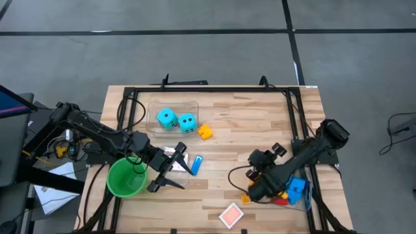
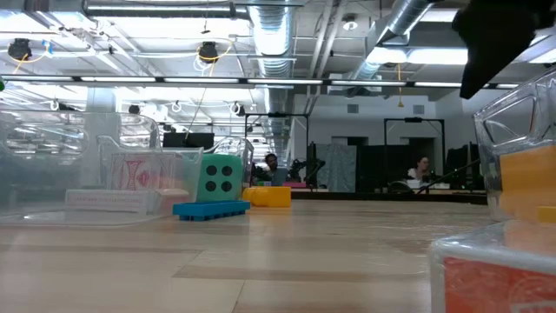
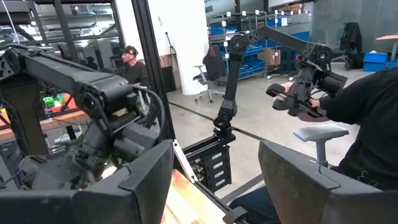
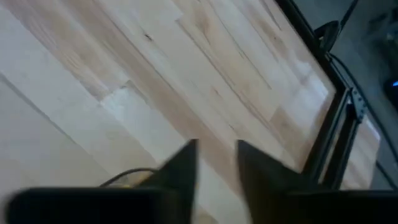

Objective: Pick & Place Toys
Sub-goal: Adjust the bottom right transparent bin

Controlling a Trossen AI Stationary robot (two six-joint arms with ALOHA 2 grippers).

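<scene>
**Right gripper nearly shut over nothing**

Lower right, the right gripper shows narrow jaws, nothing held; bricks beside it could scatter. Left gripper, half-open and empty, crowds the cup. Dice sit upper centre.

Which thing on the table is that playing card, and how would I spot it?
Start at the wooden table's near edge, between the two arms. The playing card lies flat there by itself, a red-and-white diamond shape, while the coloured bricks sit inside a clear bin.

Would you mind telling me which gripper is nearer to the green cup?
Left. The left gripper is right beside the green cup; the right gripper is across the table, by the bin of bricks.
</scene>
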